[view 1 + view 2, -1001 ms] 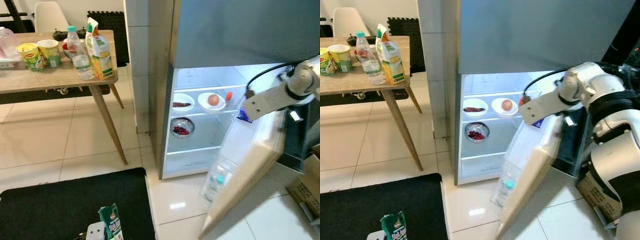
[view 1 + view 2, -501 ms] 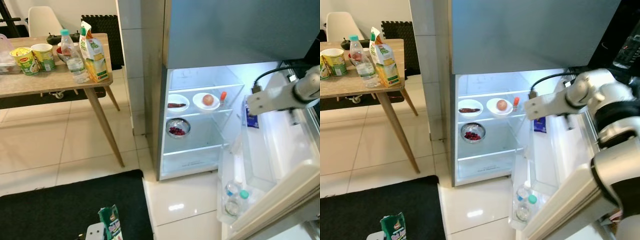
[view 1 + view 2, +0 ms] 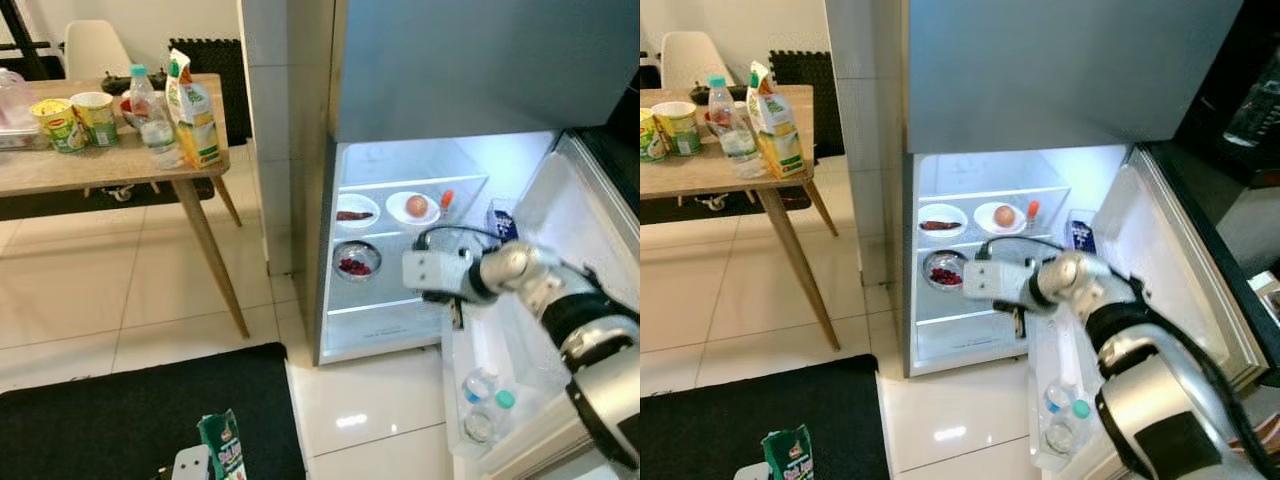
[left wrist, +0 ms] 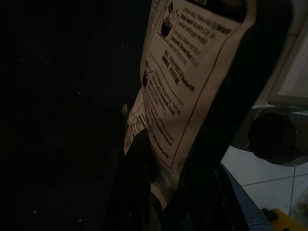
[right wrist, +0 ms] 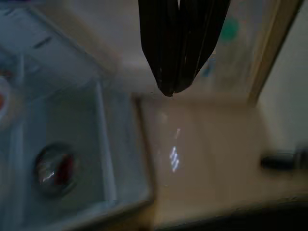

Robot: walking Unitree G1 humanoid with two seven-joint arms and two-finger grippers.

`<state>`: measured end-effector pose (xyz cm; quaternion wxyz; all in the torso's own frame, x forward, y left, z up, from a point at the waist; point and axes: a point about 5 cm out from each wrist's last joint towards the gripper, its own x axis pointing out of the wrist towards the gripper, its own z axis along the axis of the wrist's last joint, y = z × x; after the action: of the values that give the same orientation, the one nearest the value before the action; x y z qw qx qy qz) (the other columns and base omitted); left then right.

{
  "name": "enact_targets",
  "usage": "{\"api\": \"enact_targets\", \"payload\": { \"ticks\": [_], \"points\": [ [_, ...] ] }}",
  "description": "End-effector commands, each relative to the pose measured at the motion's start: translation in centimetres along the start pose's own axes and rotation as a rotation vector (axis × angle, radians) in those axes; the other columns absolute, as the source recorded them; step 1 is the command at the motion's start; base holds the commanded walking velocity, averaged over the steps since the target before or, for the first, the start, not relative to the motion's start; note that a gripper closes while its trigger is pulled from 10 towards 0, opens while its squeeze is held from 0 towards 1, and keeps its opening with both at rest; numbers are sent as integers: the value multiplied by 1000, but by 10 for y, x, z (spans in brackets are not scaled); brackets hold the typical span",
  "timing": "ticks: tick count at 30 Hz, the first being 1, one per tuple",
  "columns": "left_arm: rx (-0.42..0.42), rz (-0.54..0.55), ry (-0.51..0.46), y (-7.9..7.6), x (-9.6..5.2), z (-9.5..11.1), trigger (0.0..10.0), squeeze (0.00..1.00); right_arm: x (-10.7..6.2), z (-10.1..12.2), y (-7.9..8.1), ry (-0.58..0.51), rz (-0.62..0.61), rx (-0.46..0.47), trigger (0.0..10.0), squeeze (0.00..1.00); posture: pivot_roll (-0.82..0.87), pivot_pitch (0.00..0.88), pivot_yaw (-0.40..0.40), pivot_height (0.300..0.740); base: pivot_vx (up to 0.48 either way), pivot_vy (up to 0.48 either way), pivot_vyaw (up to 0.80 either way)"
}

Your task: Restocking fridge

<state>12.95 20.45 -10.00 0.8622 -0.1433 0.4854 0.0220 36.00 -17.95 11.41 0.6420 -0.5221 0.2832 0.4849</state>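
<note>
Green and printed, the chicken stock packet (image 3: 224, 447) sits at the lower edge of the head views, well in front of the fridge (image 3: 420, 190) and off toward the worktop (image 3: 110, 160) side, over the black mat (image 3: 130, 410). The left tool (image 4: 159, 192) has its fingers clamped together on the packet's lower end; in the left wrist view the pale back panel with its printed instructions runs up and away from the fingers.

It is probably light, soft and crinkly, with powder inside. A pinch on the flat sealed edge looks the safest hold, as the glossy film may slip under a loose grip. Its long axis stands roughly upright, top edge toward the camera, printed front facing the head cameras.

The fridge door (image 3: 590, 240) stands wide open. The right arm reaches across the lit opening, near the lower shelf and just in front of the bowl of red fruit (image 3: 359, 262). The right tool (image 5: 178, 72) hangs downward with its two black fingers pressed together and empty.

Above that bowl, two plates (image 3: 415, 205) rest on the upper shelf. Bottles (image 3: 485, 400) lie low in the door rack.
</note>
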Motion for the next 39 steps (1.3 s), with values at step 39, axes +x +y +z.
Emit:
{"api": "enact_targets", "payload": {
  "ticks": [39],
  "points": [
    [-26, -14, 45, -5, -1, -15, 10000, 0, -45, -151, 57, 636, -447, 421, 10000, 0, -106, 0, -68, 740, 0, 0, 0]
  ]
}}
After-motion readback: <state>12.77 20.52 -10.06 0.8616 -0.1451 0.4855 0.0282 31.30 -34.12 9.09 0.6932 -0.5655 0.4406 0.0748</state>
